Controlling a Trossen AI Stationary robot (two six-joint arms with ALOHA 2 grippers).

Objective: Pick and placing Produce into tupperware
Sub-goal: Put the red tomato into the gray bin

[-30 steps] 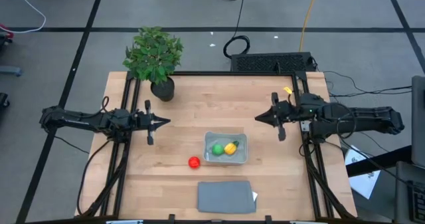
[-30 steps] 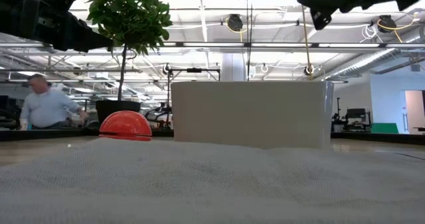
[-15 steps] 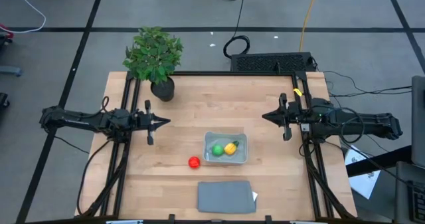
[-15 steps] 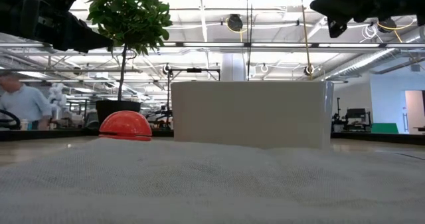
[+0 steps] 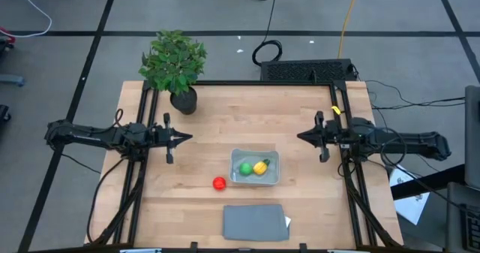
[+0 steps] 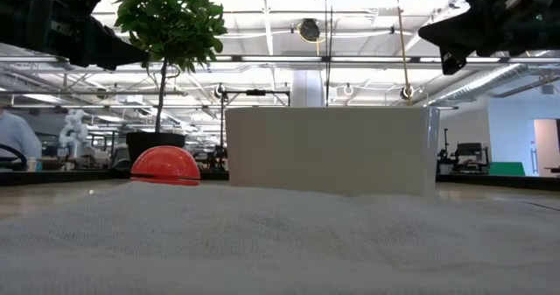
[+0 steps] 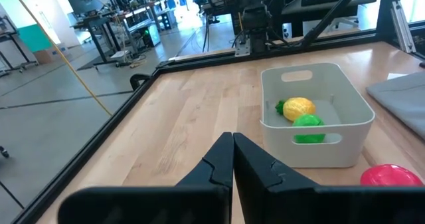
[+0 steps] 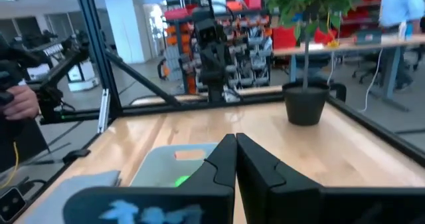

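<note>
The opaque bluish-grey tub [image 5: 255, 167] stands right of the table's middle; in it lie the green ball [image 5: 245, 169] and the yellow piece with a green tip [image 5: 260, 167], also seen as green ball [image 7: 307, 121] and yellow piece [image 7: 298, 107]. The red ball [image 5: 218, 183] rests on the wood just left of the tub, red ball [image 6: 165, 165] in the low view. My left gripper [image 5: 189, 137] hovers shut over the left half, well away from the tub. My right gripper [image 5: 300, 137] hovers shut at the right side, up and right of the tub.
A potted leafy plant [image 5: 175, 64] stands at the far left corner. A flat grey cloth [image 5: 254, 221] lies near the table's near edge, below the tub. Black frame rails run along both sides. A person shows in the room beyond [image 6: 10, 142].
My right arm has drawn back toward the table's right edge and slightly toward the near side, its fingers staying shut. The left arm, the tub and the produce have stayed where they were.
</note>
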